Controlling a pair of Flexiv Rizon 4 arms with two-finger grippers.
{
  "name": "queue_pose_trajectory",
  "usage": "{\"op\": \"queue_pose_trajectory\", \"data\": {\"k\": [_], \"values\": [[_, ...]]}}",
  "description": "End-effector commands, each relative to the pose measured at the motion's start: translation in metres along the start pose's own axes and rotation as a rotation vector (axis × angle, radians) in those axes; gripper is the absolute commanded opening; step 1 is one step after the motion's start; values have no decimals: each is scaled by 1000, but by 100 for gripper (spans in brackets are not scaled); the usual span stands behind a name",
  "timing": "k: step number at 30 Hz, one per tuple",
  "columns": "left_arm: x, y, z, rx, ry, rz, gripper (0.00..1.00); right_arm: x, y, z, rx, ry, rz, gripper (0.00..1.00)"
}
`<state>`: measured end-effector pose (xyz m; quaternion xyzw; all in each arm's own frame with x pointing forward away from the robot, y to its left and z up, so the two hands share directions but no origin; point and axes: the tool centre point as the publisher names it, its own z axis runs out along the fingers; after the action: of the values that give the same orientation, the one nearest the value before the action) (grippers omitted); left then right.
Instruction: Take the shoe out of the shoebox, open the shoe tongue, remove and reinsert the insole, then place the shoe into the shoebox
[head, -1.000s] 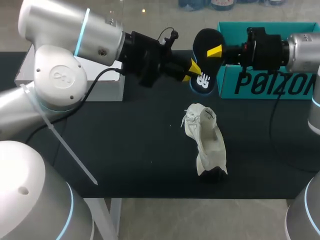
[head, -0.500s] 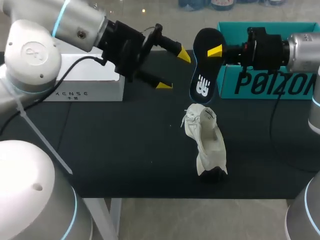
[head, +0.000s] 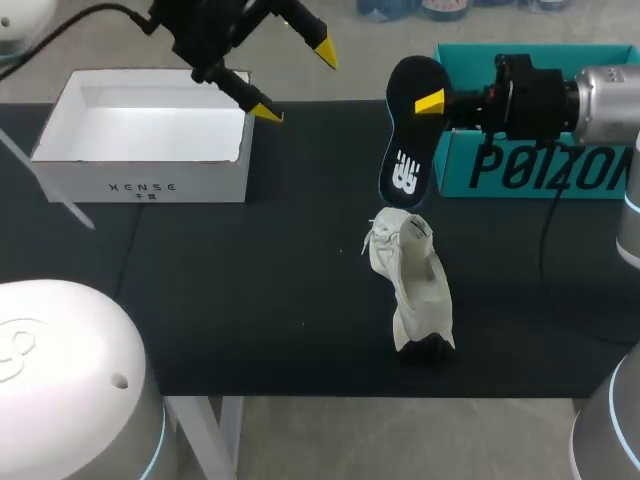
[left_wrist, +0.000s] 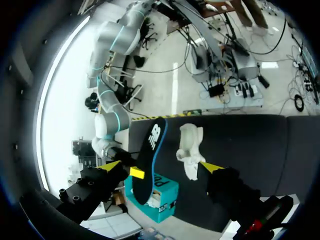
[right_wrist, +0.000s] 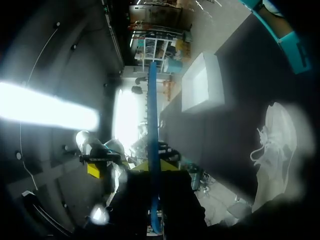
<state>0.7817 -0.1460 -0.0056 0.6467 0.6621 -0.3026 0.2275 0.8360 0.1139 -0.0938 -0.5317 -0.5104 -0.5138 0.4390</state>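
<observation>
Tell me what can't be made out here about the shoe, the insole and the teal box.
Teal shoebox interior: in the head view the right arm covers it and the picture's edge cuts it off.
Shoe opening and tongue: too small in the head view, washed out by glare in the right wrist view.
Insole far face: turned away in the head view, edge-on in the right wrist view.

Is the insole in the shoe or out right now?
Out. The right gripper holds the insole in the air, apart from the white shoe beneath it.
</observation>
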Motion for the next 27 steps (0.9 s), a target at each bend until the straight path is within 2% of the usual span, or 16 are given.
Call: {"op": "queue_pose_trajectory", "data": {"k": [1,8,27], "values": [[-18,9,-20,-1,403,28,100,0,0,1,1,-4,2,0],[-44,23,-24,6,555,12,100,0,0,1,1,-4,2,0],[-44,23,-24,6,555,12,100,0,0,1,1,-4,2,0]]}}
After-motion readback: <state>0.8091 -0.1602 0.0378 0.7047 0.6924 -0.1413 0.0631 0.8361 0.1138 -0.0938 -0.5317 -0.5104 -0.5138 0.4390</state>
